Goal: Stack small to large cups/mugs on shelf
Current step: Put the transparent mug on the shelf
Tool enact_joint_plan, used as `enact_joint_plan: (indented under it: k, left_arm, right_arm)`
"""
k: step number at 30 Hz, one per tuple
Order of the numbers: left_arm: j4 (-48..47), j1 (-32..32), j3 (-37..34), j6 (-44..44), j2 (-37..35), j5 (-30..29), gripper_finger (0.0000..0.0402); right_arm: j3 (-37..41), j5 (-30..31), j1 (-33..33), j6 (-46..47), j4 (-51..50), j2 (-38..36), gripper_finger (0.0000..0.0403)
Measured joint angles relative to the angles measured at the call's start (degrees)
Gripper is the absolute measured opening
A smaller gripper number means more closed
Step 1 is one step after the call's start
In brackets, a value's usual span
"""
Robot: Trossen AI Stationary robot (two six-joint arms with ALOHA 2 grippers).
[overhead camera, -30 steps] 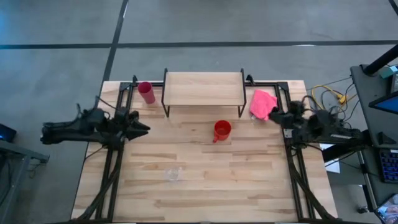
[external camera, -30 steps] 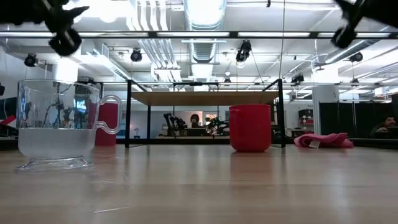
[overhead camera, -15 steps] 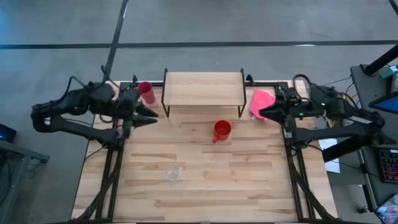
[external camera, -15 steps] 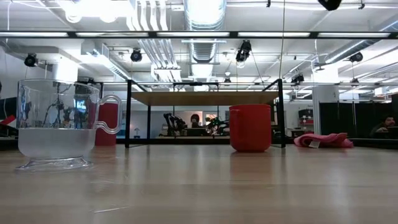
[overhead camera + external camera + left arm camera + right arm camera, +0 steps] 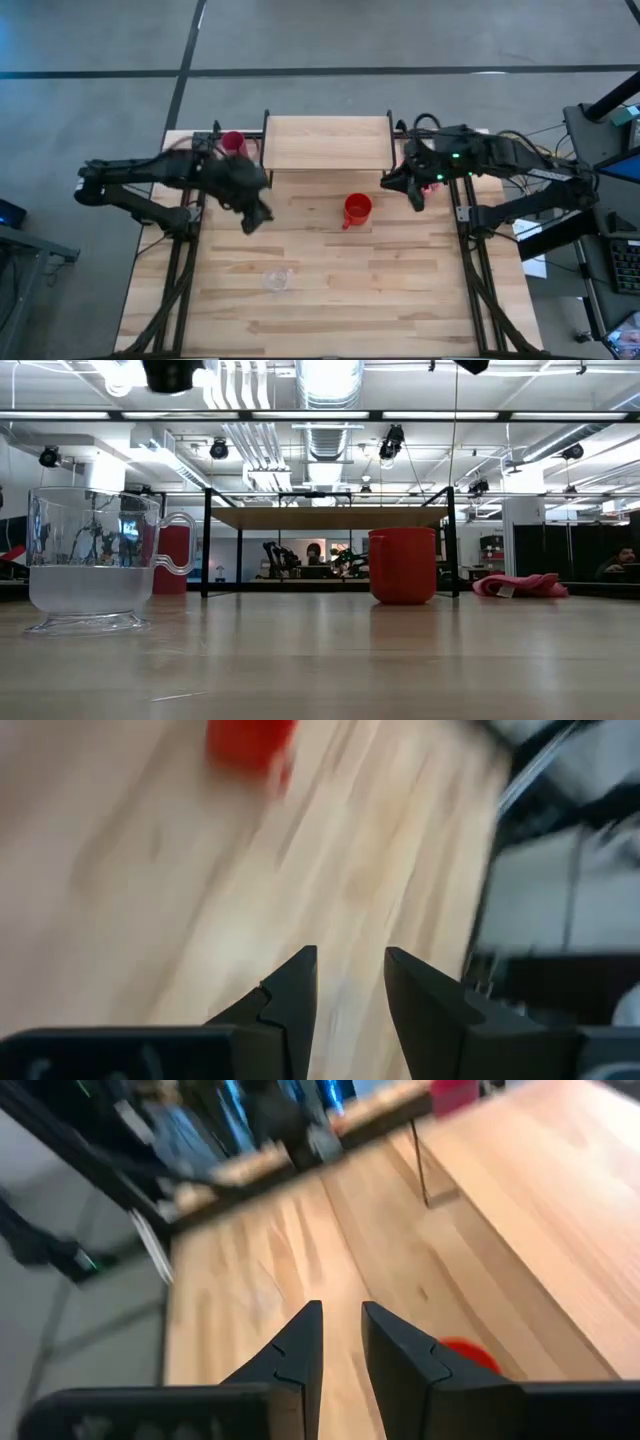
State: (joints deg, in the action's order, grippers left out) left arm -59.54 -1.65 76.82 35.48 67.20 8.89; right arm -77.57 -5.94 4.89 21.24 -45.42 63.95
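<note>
A small clear glass [image 5: 277, 280] with a handle stands on the table toward its near edge; in the low view [image 5: 95, 565] it is closest. A red mug [image 5: 357, 209] stands in front of the shelf [image 5: 327, 142] and shows in both wrist views [image 5: 250, 742] [image 5: 468, 1352]. A magenta tumbler [image 5: 233, 143] stands left of the shelf, partly behind my left arm. My left gripper [image 5: 258, 222] hovers between tumbler and glass, fingers a little apart [image 5: 350, 960], empty. My right gripper [image 5: 414, 200] hovers right of the red mug, fingers nearly together [image 5: 341, 1312], empty.
A pink cloth [image 5: 520, 585] lies at the shelf's right end; in the high view my right arm covers most of it [image 5: 432, 178]. Black frame rails run along the table's left and right edges. Bare wood lies between the mug and the glass.
Both arms have risen from their places at the table's sides and swung in over it. My left gripper has gone toward the table's right and near edges, past the tumbler. My right gripper has gone left over the pink cloth toward the red mug. The cups have not moved.
</note>
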Motion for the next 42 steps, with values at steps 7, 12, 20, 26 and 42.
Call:
enact_joint_plan:
  k: [7, 12, 20, 26, 42]
  left_arm:
    - [-3.8, -9.9, -0.2, 1.7, 7.8, 1.6, 0.0105]
    - [-3.9, -15.1, -0.8, 2.2, 14.3, -2.0, 0.0105]
    - [-3.9, -18.3, -1.2, 4.7, 23.0, -5.2, 0.0105]
    - [-3.9, -19.5, -1.2, 4.6, 27.0, -6.7, 0.0105]
    - [2.3, -19.7, -5.5, 4.6, 29.6, -8.0, 0.0105]
  right_arm:
    - [-3.4, 1.8, 0.0, -3.8, -4.8, 6.1, 0.0068]
    - [-4.0, 4.6, 0.0, -3.9, -4.8, 8.4, 0.0068]
    - [-4.6, 4.6, 0.0, -3.9, -4.9, 9.6, 0.0068]
    - [-4.6, 4.6, 0.0, -3.9, -4.9, 9.3, 0.0068]
    - [-4.6, 4.5, 0.0, -3.7, -5.4, 8.0, 0.0068]
